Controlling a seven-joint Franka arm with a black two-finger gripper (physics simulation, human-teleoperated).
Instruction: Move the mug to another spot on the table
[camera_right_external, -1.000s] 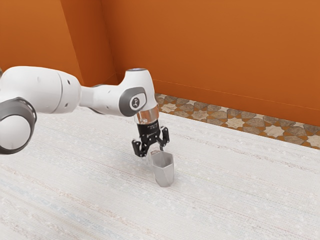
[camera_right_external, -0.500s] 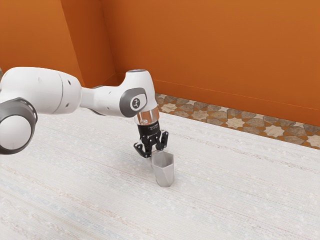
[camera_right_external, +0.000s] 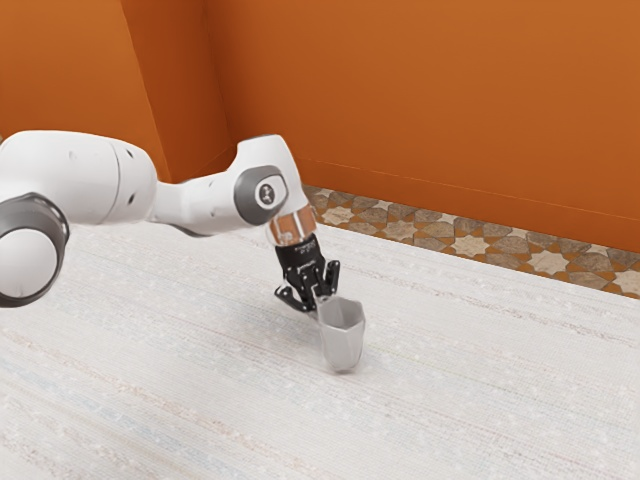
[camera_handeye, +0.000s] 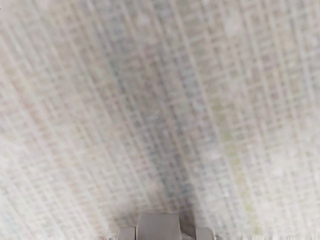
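Two black fingers (camera_right_external: 324, 291) clamp the far left side of a pale grey, faceted mug (camera_right_external: 343, 338), which tilts low over the whitish, streaky-grained table (camera_right_external: 480, 400). Above the mug, the gripper (camera_right_external: 312, 298) hangs from a glossy white arm (camera_right_external: 200, 200).

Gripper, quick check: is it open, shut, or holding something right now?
Gripper: shut, holding the mug by its side.
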